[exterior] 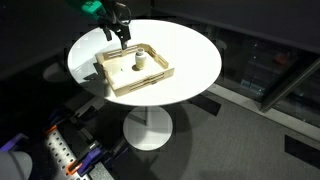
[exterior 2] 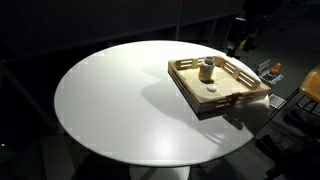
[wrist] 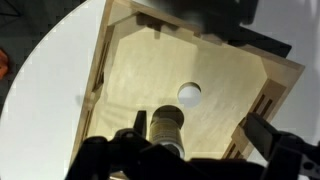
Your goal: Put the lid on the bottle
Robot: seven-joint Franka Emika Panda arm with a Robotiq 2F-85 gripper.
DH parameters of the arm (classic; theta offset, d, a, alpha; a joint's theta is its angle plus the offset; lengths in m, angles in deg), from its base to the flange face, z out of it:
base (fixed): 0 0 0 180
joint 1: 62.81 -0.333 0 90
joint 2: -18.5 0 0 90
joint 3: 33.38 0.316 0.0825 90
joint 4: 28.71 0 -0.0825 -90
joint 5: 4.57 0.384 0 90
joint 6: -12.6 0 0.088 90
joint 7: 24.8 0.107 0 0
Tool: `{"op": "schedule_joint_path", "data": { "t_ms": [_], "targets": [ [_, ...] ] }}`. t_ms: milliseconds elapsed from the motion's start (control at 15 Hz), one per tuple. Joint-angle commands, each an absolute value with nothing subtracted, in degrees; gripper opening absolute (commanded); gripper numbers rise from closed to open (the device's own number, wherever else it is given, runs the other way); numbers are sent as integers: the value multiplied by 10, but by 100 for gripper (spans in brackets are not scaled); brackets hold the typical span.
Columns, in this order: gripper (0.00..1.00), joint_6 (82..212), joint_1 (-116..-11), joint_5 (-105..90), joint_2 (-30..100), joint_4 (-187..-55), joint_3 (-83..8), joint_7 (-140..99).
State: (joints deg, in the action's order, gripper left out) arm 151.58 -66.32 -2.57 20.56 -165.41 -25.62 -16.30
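Note:
A small white cylindrical bottle (wrist: pixel 166 128) stands upright inside the light wooden tray (wrist: pixel 120 60). It also shows in both exterior views (exterior: pixel 141 61) (exterior 2: pixel 207 70). The lid (wrist: pixel 189 92), a tiny flat pale round cap, lies on the tray floor just beside the bottle, apart from it; it shows in an exterior view too (exterior 2: pixel 211 89). My gripper (wrist: pixel 200 132) hovers above the tray, open and empty. The bottle is close by one finger. In an exterior view the gripper (exterior: pixel 121 36) hangs over the tray's far corner.
The tray sits on a round white pedestal table (exterior: pixel 190 50), near its edge in an exterior view (exterior 2: pixel 120 100). The tray has raised slatted walls (wrist: pixel 262 100). The surroundings are dark, with some equipment on the floor (exterior: pixel 60 150).

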Motion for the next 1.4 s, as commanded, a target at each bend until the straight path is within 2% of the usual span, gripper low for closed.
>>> {"op": "schedule_joint_path", "data": {
  "t_ms": [0,733,1333],
  "targets": [
    [100,1570,-673,-16,267,-1639,-265,-149],
    [100,1602,-706,-39,413,-1551,-293,-135],
    [100,1589,-748,-51,470,-1500,-314,-114]
  ]
}}
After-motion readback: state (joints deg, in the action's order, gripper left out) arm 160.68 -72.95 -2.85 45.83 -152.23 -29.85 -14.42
